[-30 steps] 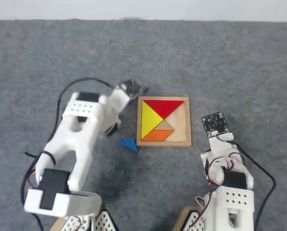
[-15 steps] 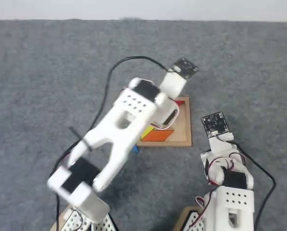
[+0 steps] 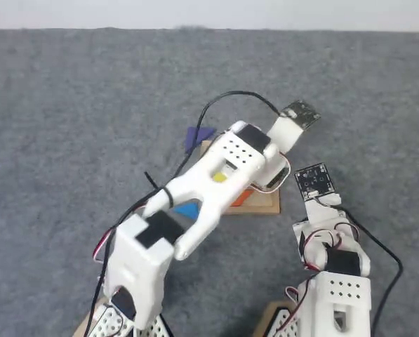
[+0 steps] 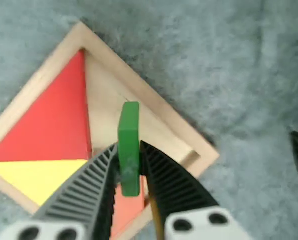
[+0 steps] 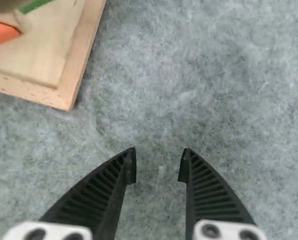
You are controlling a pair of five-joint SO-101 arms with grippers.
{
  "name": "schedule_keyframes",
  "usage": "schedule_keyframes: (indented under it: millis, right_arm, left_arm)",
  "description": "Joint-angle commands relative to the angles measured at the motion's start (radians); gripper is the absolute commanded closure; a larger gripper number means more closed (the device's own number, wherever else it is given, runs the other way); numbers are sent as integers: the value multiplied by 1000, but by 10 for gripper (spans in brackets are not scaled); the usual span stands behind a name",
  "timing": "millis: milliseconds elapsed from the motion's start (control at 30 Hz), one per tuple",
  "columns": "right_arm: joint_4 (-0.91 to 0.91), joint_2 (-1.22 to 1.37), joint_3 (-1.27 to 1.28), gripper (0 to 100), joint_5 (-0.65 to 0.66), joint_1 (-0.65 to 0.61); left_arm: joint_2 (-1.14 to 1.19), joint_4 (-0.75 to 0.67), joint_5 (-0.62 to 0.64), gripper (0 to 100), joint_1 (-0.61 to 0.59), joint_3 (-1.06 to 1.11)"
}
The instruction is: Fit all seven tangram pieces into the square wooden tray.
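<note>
My left gripper (image 4: pixel 129 150) is shut on a green piece (image 4: pixel 129 120), held on edge over the bare wood of the square wooden tray (image 4: pixel 153 107). In the tray lie a red triangle (image 4: pixel 49 120), a yellow triangle (image 4: pixel 34 175) and an orange piece (image 4: pixel 131 207). From above, the left arm (image 3: pixel 230 158) stretches across the tray (image 3: pixel 265 206) and hides most of it. A purple piece (image 3: pixel 198 135) lies on the carpet off the tray's far left corner. A blue piece (image 3: pixel 188 209) shows through the arm near the tray's near left corner. My right gripper (image 5: pixel 156 167) stands open over carpet beside the tray's corner (image 5: pixel 64 75).
Grey carpet covers the whole table. The right arm (image 3: pixel 321 232) stands just right of the tray, close to the left arm's wrist camera (image 3: pixel 300 112). Open carpet lies to the far side and to the left.
The left arm has swung from the carpet left of the tray to over the tray's right half, carrying the green piece. The purple piece now shows. The right arm kept still.
</note>
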Motion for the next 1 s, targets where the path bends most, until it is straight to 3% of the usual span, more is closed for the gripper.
schedule_keyframes:
  millis: [0,233,433,967]
  right_arm:
    - [5,-18,-6,841,12,-2]
    - [5,-18,-6,841,14,-4]
    - [5,-18,-6,841,14,-7]
    - [5,-18,-6,841,15,-8]
  left_arm:
    - [37,-32,17,987,3,-67]
    - [49,-43,15,979,-17,-68]
    - [49,-37,9,879,-71,-65]
    - [38,-35,-35,878,-135,-71]
